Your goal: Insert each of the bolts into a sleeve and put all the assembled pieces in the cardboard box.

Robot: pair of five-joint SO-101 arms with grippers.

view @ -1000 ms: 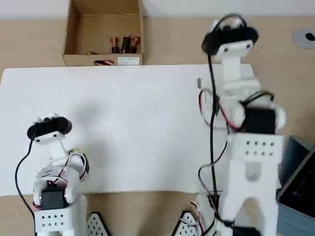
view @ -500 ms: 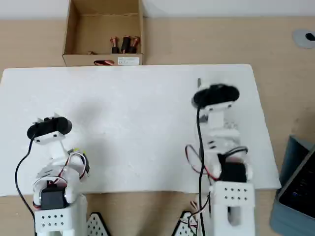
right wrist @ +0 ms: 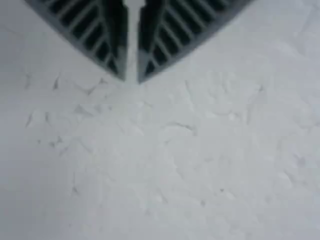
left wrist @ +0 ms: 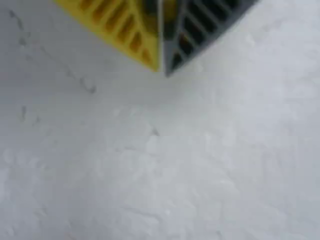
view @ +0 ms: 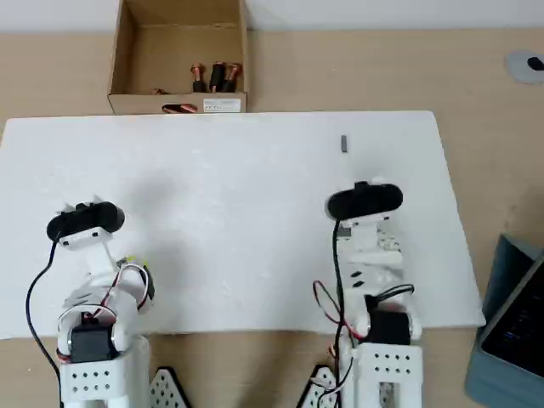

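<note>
The cardboard box (view: 124, 59) stands at the far left, beyond the white mat. Inside it lie several copper and black assembled pieces (view: 214, 75), and one more piece (view: 177, 108) rests by its near wall. A small dark grey piece (view: 344, 143) lies on the mat's far right part; I cannot tell if it is a bolt or a sleeve. My left gripper (left wrist: 161, 67) is shut and holds nothing, just above bare mat. My right gripper (right wrist: 131, 77) also hangs close over the mat, its dark fingers (right wrist: 100, 45) shut with nothing held. Both arms are folded back at the near edge, the left arm (view: 85, 223) and the right arm (view: 364, 202).
The white mat (view: 229, 212) covers most of the wooden table. A blue-grey device (view: 510, 340) sits at the near right corner, and a round grey disc (view: 525, 66) lies at the far right.
The right arm has drawn back from the mat's far right to a folded pose near its base. The left arm has kept still.
</note>
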